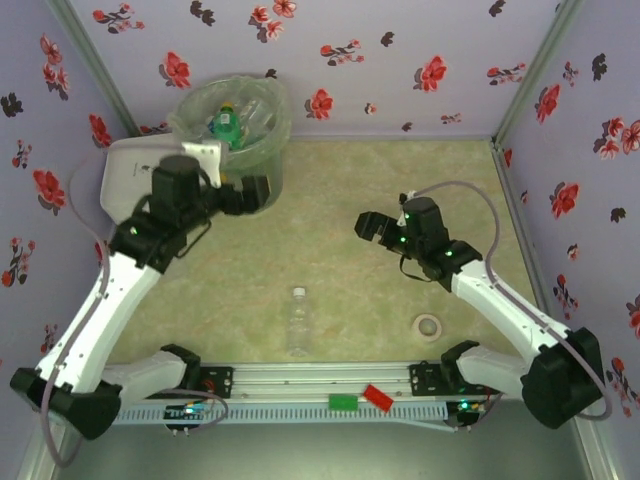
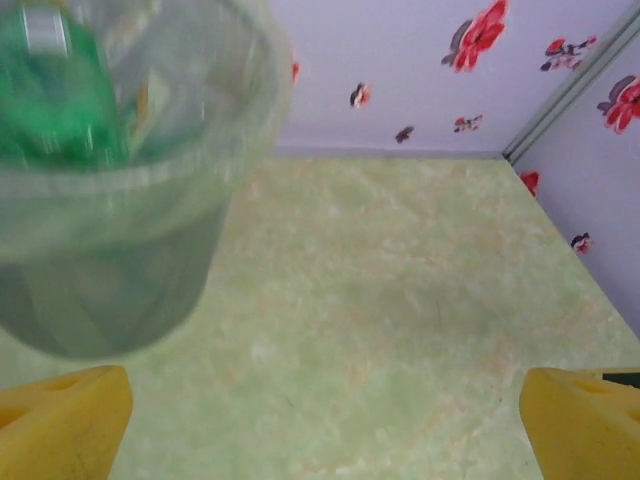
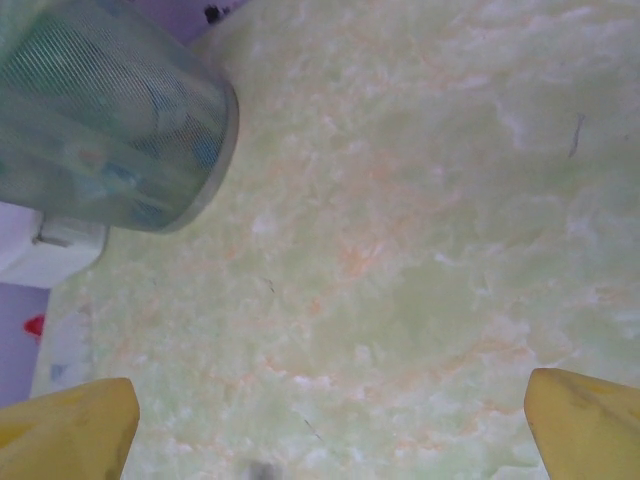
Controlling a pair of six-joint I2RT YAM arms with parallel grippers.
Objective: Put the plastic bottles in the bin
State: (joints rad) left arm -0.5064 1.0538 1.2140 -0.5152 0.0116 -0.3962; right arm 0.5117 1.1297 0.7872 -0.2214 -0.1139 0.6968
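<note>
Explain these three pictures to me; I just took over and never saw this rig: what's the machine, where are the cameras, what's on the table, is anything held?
Two robot arms are bolted at the near edge of the table. The wide picture looks down from above and behind: left arm by the bin, right arm mid-table. The other two come from wrist cameras; the yellow tips at the bottom corners are each arm's jaws. Both pairs stand open, holding nothing. On it: one clear bottle, a tape roll, a white box. A green bottle lies in the bin.
</note>
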